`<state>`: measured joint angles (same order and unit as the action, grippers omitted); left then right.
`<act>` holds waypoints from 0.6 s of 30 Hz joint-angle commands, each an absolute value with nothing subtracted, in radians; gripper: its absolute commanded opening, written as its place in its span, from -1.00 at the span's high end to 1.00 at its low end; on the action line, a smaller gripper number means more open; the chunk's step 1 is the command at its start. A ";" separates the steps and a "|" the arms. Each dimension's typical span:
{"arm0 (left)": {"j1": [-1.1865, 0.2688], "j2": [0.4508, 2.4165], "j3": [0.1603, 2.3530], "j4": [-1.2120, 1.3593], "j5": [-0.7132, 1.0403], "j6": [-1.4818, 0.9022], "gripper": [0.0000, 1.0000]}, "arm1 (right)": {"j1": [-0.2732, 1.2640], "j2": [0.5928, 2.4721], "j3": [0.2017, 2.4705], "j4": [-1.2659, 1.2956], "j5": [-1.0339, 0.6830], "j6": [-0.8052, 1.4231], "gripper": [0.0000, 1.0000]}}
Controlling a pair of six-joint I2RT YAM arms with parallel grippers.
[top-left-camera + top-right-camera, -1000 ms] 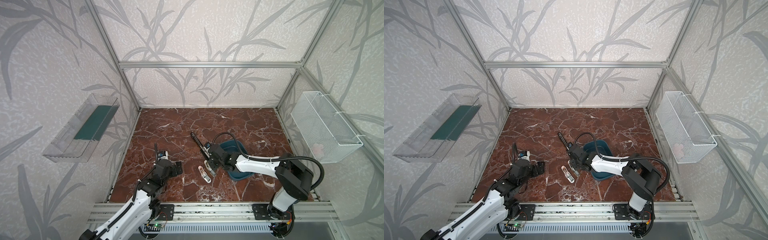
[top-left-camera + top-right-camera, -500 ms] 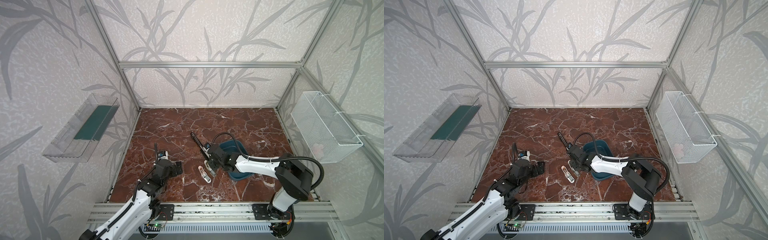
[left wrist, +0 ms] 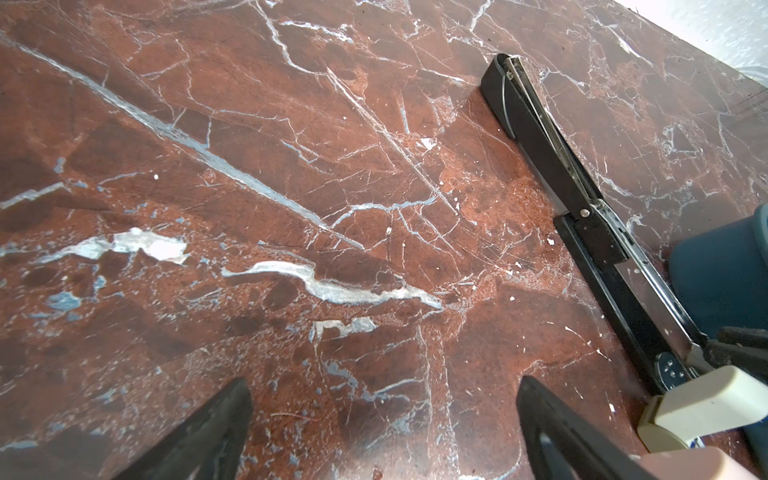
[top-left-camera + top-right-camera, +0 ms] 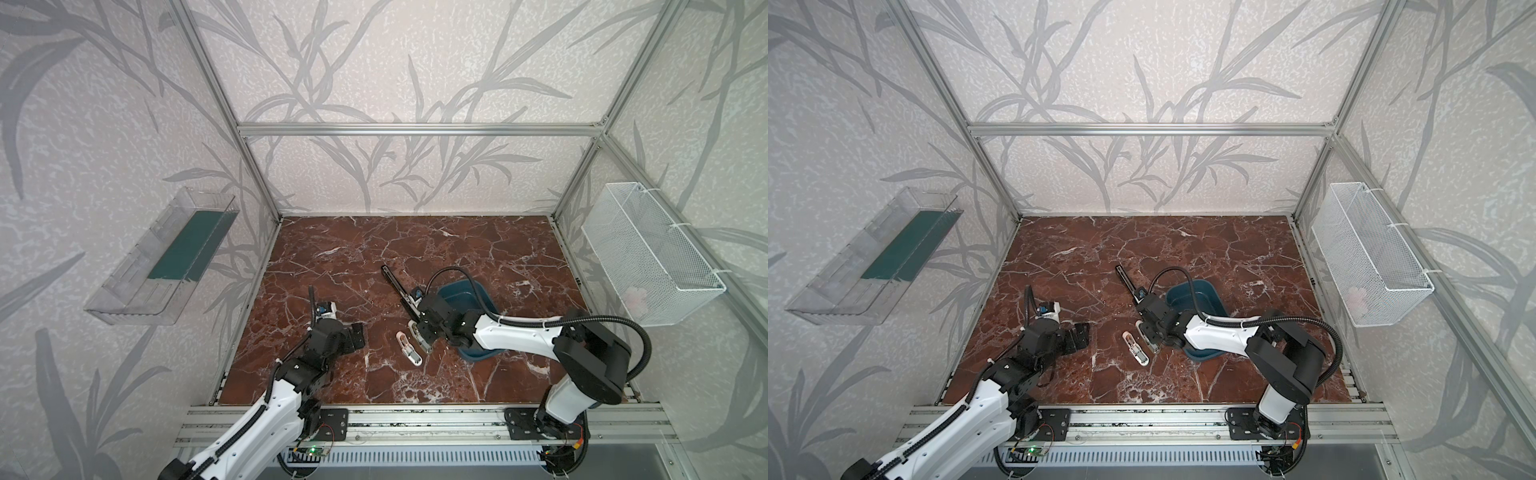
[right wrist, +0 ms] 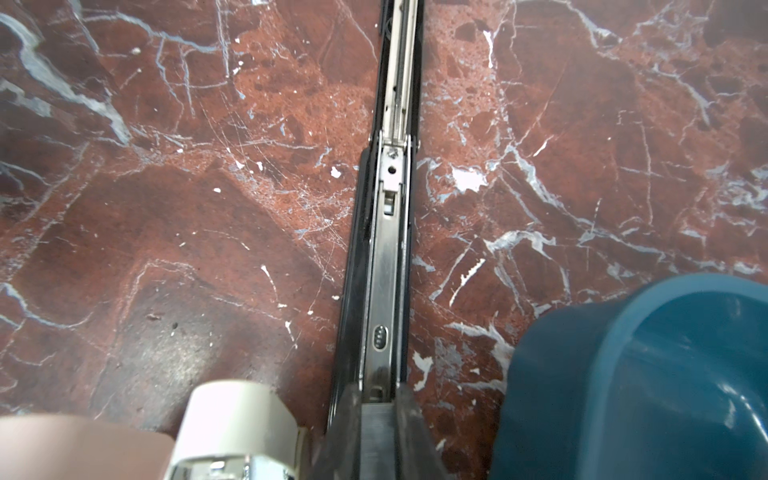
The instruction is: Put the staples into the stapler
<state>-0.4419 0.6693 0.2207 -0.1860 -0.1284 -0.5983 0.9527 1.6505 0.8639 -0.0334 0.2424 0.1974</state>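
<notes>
The black stapler (image 4: 395,282) (image 4: 1126,280) lies unfolded flat on the marble table, its metal channel (image 5: 384,257) facing up. My right gripper (image 5: 376,415) (image 4: 423,330) is shut on a grey ribbed strip of staples (image 5: 376,440), held right at the near end of that channel and in line with it. My left gripper (image 3: 382,415) (image 4: 356,336) rests open to the left over bare table, nothing between its fingers (image 3: 216,424). From the left wrist view the stapler (image 3: 552,153) stretches off to the side.
A dark blue tub (image 4: 478,291) (image 5: 644,374) stands right beside the stapler, under my right arm. A beige-and-metal object (image 4: 409,348) (image 5: 232,428) lies close on the stapler's other side. A clear shelf (image 4: 166,257) and a wire basket (image 4: 648,257) hang on the side walls.
</notes>
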 commanded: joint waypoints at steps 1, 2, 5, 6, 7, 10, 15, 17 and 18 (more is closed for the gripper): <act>-0.438 0.671 0.245 -0.171 -0.136 -0.611 -0.99 | 0.961 1.631 0.823 -0.033 0.229 0.225 0.67; -0.439 0.671 0.245 -0.170 -0.136 -0.611 -0.99 | 0.962 1.628 0.818 -0.022 0.226 0.228 0.67; -0.438 0.671 0.245 -0.171 -0.137 -0.611 -0.99 | 0.962 1.618 0.803 0.006 0.234 0.233 0.67; -0.439 0.670 0.245 -0.171 -0.137 -0.611 -0.99 | 0.961 1.615 0.800 0.011 0.239 0.234 0.67; -0.438 0.670 0.245 -0.170 -0.136 -0.611 -0.99 | 0.962 1.613 0.798 0.016 0.244 0.234 0.67; -0.439 0.669 0.245 -0.171 -0.136 -0.611 -0.99 | 0.962 1.612 0.793 0.033 0.253 0.227 0.68; -0.439 0.669 0.245 -0.172 -0.137 -0.611 -0.99 | 0.962 1.628 0.799 0.035 0.283 0.226 0.68; -0.439 0.670 0.245 -0.172 -0.137 -0.611 -0.99 | 0.962 1.629 0.800 0.034 0.296 0.226 0.68; -0.439 0.669 0.245 -0.173 -0.137 -0.611 -0.98 | 0.962 1.626 0.799 0.034 0.297 0.226 0.68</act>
<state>-0.4419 0.6693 0.2207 -0.1860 -0.1284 -0.5983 0.9569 1.6333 0.8051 0.0402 0.2577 0.2169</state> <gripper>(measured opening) 0.991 0.162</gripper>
